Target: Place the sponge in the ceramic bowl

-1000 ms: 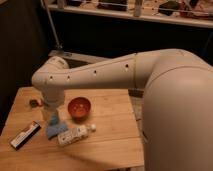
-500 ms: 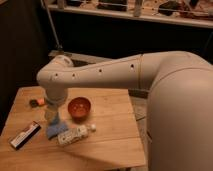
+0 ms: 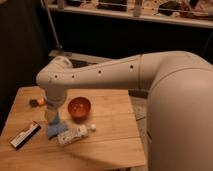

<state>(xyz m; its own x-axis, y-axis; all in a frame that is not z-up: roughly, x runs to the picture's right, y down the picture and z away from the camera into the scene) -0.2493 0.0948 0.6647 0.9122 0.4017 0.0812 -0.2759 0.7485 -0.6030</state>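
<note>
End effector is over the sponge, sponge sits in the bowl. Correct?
Not quite. The camera view shows the sponge on the table, beside the bowl, not in it. The end effector is over the sponge, as stated.

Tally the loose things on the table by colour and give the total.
Orange to orange-red: 2, the ceramic bowl and a small object near the table's left edge.
Light blue: 1, the sponge.
White: 1, a bottle.
Black: 1, a flat packet.
Total: 5.
The gripper hangs right over the sponge.

One high view looks down along arm (image 3: 115, 72) to tool (image 3: 52, 118) above table (image 3: 112, 145).
</note>
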